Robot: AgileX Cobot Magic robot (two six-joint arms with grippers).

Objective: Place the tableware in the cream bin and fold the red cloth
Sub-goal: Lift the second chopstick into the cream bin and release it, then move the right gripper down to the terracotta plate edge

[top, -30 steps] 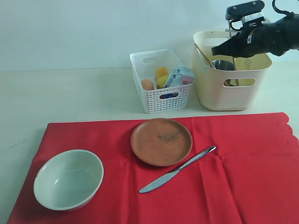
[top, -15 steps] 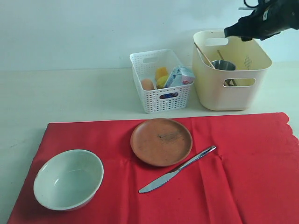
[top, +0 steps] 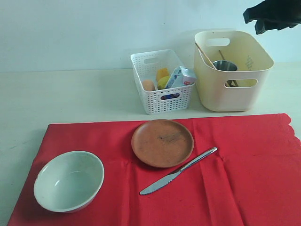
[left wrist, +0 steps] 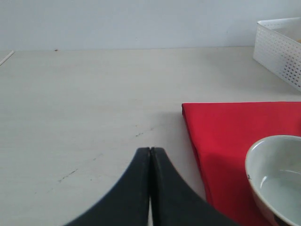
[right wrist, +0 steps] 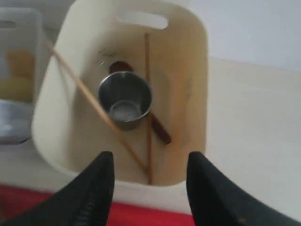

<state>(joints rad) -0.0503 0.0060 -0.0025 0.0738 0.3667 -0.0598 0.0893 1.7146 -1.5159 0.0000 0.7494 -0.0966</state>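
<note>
The right gripper, jaws apart and holding nothing, hangs above the cream bin at the far right of a pale tabletop set against a plain white wall. The left gripper, fingers pressed together and empty, sits over bare table to the left of the red cloth. The cloth lies spread flat across the near half of the surface, creased, its scalloped edge at the right. Inside the bin a steel cup stands upright, with wooden chopsticks leaning across it and a dark wooden spoon lying beneath. Left of the bin, a white lattice basket holds an egg, a yellow piece of food and a milk carton. On the cloth rest a terracotta plate at centre, a metal knife angled just beside it on the right, and a pale green-white bowl at near left.
</note>
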